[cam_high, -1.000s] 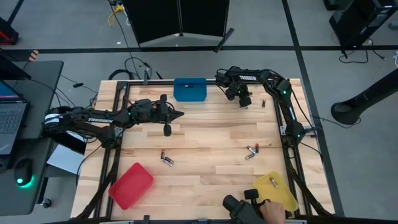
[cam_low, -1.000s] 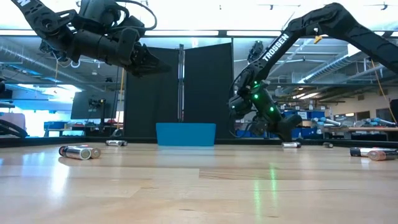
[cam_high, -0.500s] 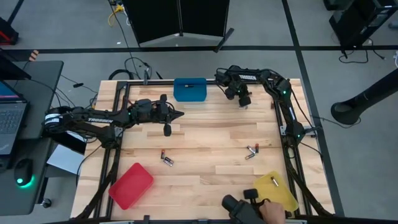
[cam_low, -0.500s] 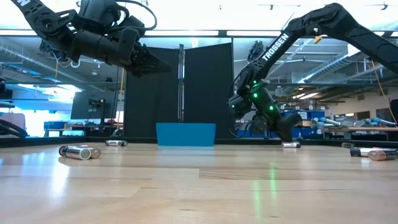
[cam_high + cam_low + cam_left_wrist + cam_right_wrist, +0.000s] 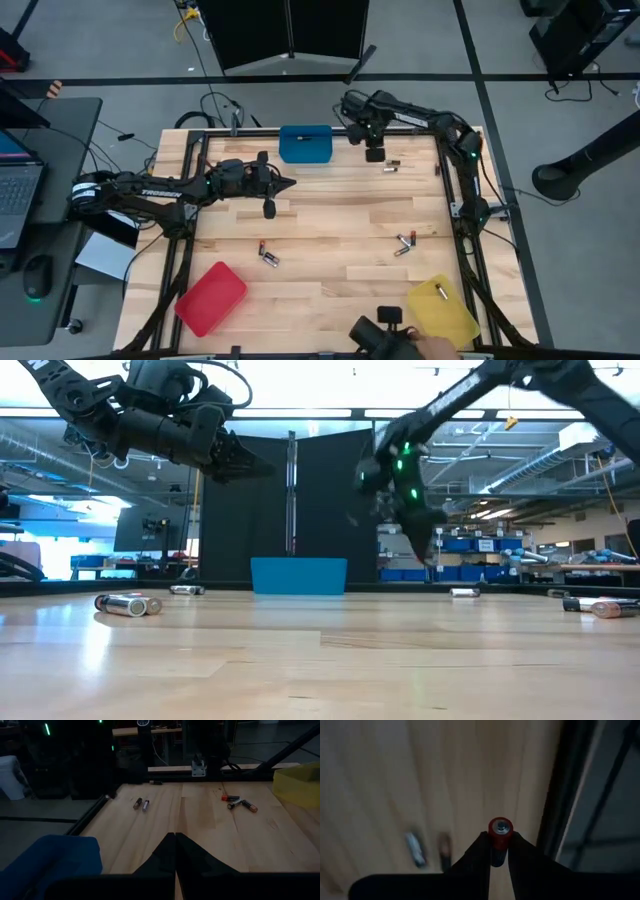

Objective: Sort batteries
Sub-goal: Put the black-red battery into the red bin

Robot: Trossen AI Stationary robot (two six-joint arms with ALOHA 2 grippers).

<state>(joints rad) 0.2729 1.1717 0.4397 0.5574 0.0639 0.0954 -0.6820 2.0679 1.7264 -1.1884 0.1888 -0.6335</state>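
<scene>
Right wrist view shows the right tool [image 5: 498, 854] clenched on a red-tipped battery [image 5: 499, 836]. From above, that tool [image 5: 373, 152] sits in the upper middle of the frame, just right of the blue bin [image 5: 305, 143]. Two batteries [image 5: 392, 165] lie on the desk [image 5: 330, 220] nearby. At left of centre, the left tool [image 5: 289, 183] hangs pinched together, holding nothing.

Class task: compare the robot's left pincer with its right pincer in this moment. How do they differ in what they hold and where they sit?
The right pincer is shut on a battery with a red end; the left pincer is shut on nothing. The right pincer is at the table's far edge beside the blue bin; the left pincer hangs nearer the table's middle. Both are raised off the table.
</scene>
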